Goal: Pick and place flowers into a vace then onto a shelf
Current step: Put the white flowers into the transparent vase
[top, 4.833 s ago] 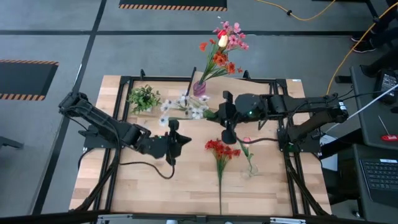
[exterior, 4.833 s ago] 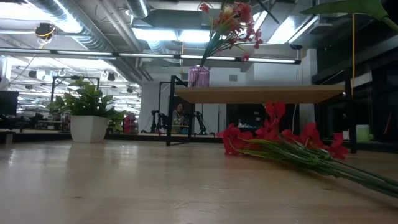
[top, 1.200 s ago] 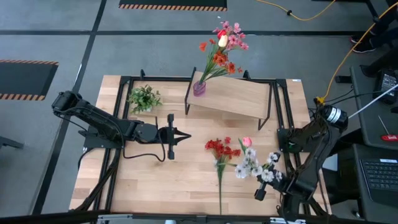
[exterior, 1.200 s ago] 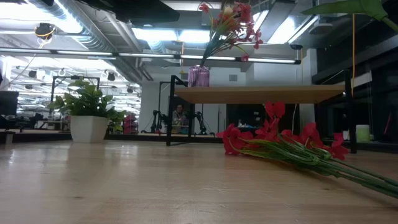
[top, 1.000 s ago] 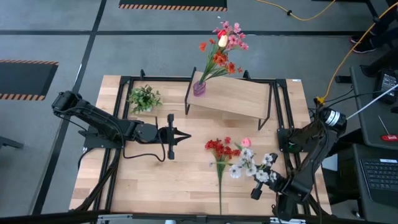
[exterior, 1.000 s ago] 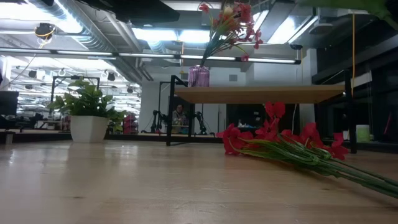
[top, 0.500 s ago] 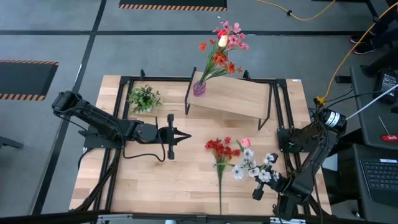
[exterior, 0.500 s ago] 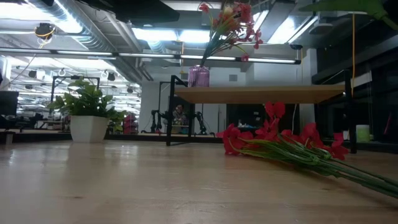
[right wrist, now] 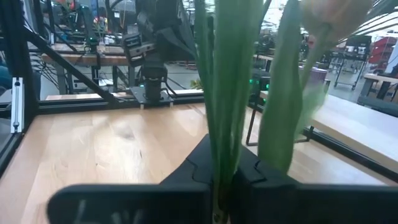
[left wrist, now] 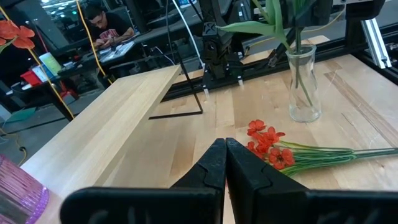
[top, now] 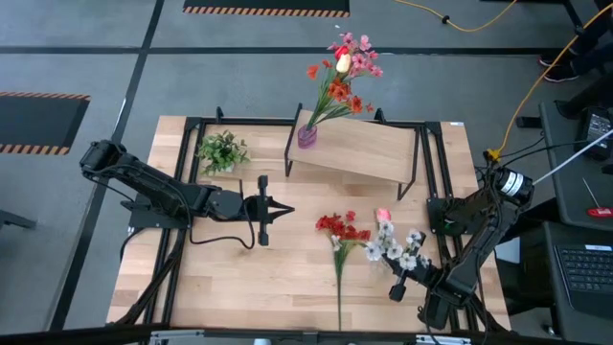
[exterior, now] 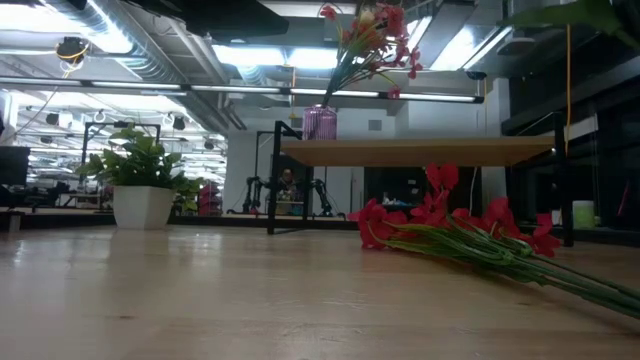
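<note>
Between right claw (right wrist: 225, 177) fingers: green stems (right wrist: 221, 81)

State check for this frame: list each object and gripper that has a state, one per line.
left gripper: shut, empty, over the table's middle
right gripper: shut on white flowers
red flowers: lying flat on the table
pink vase: upright on the shelf, holding mixed flowers
clear glass vase: upright on the table, holding a stem

In the right wrist view the white flowers (right wrist: 227, 93) are blurred, their blooms cut off above.
</note>
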Controlling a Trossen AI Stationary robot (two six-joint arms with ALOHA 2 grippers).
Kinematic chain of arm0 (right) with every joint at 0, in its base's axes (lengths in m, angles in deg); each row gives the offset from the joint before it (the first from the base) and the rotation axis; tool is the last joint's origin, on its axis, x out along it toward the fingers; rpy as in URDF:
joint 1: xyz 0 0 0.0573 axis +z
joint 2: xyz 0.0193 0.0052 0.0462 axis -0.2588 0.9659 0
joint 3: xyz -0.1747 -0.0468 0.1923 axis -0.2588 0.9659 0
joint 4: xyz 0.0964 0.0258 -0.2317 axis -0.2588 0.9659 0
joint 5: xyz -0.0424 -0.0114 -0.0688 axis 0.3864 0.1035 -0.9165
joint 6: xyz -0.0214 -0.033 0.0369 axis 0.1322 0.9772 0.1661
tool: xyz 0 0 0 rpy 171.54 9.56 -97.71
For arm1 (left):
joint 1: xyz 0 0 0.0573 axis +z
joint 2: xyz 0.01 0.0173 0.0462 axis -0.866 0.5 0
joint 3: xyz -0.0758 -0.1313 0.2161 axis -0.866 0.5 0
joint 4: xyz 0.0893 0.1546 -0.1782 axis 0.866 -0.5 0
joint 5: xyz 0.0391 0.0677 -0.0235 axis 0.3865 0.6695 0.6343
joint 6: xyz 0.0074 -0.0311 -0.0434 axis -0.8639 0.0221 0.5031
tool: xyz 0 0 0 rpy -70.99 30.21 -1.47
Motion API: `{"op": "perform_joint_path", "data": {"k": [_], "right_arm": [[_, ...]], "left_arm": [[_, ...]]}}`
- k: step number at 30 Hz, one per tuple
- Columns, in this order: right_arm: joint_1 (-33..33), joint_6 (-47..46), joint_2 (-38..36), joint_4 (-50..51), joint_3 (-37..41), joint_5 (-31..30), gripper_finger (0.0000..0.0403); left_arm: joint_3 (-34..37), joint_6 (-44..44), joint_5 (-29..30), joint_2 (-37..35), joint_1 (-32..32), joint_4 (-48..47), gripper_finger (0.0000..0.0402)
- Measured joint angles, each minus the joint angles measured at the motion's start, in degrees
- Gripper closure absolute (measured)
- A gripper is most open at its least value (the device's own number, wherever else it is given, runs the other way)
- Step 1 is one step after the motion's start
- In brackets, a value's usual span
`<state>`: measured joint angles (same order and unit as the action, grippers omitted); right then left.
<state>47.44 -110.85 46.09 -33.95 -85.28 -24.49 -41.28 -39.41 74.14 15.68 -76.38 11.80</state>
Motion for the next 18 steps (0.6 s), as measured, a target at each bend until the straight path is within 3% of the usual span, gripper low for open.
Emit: {"op": "perform_joint_path", "data": {"k": [10,18], "right_arm": [[0.15,0.02,-0.10,-0.27,-0.04,1.79,0.0371],[0.83,7.59,-3.59,0.40,-2.95,9.29,0.0370]], "left_arm": [[0.00,0.01,0.01,0.00,-0.01,0.00,0.0396],[0.00,0.11,0.01,0.00,0.00,-0.08,0.0396]]}}
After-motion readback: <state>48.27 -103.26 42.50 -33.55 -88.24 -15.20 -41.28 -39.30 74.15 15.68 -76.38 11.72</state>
